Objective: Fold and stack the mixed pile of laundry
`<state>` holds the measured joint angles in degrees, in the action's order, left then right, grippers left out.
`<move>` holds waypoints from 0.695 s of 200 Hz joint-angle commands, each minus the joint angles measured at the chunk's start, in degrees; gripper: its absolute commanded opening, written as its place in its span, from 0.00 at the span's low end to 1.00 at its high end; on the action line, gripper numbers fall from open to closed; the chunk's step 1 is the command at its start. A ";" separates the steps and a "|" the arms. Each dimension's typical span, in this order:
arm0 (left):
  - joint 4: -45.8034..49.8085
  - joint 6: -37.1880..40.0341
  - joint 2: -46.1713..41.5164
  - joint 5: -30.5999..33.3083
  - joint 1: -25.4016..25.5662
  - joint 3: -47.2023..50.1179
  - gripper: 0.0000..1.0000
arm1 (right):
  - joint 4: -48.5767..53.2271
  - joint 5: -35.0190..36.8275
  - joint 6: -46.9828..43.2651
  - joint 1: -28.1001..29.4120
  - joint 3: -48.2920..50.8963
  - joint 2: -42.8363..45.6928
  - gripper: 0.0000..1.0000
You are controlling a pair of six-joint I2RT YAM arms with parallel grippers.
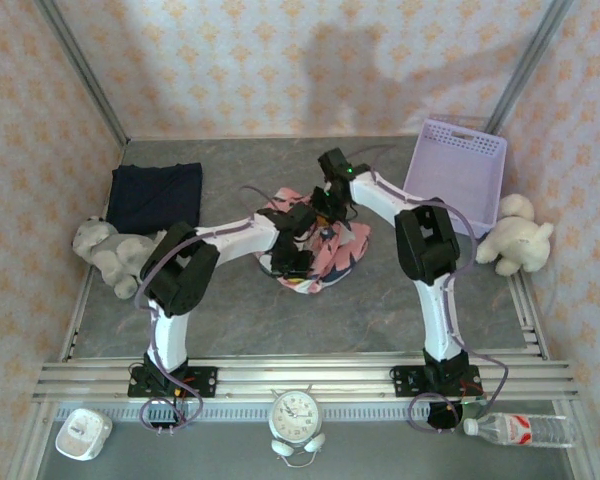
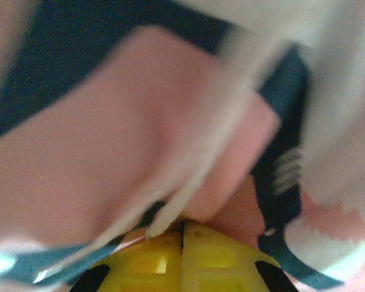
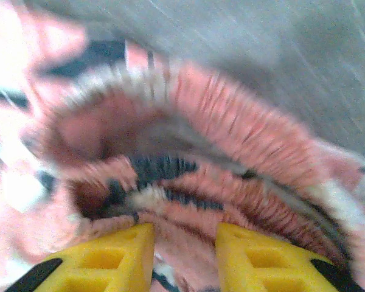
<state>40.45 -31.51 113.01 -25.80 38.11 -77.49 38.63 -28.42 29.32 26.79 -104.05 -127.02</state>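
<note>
Since the navy garment (image 1: 155,197) lies flat as a tidy rectangle at the far left of the counter (image 1: 370,310), well apart from the rest, I judge that piece done: folded and placed as the base of the stack.

The pink printed garment (image 1: 336,250) is not folded. It sits bunched in a heap mid-counter, between the two arms, with both of them on it.

The left hand (image 2: 182,228) has its yellow fingers pressed together, with pink cloth and a pale strip pinched at the tips. I read it as clamped on the pink printed garment.

The right hand (image 3: 184,237) has its fingers apart, with a ribbed pink edge bunched in the gap. I read it as parted, not yet closed on the cloth. That view is blurry, so contact is hard to call.

Roughly half the task is done, by my read. What's left, I judge:
- spread the pink piece flat
- fold it
- carry it across and set it on the navy one

The lavender basket (image 1: 480,150) stands at the far right, and the plush toys at the counter sides are not part of the job.
</note>
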 commanded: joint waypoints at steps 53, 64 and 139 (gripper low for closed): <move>3.13 2.71 -11.33 6.19 -9.75 -1.67 0.23 | 5.28 -2.21 -0.95 0.92 9.36 15.70 0.32; 3.20 3.61 -11.34 6.21 -11.96 -0.99 0.22 | 1.86 -4.25 1.18 2.21 15.80 19.23 0.31; 5.51 7.78 -4.32 11.95 -16.95 3.47 0.21 | 5.66 2.46 3.85 10.39 30.53 20.84 0.35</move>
<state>42.35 -25.76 106.87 -20.47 22.09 -76.12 40.32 -33.10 31.38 37.78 -76.29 -105.51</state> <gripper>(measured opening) 0.213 0.345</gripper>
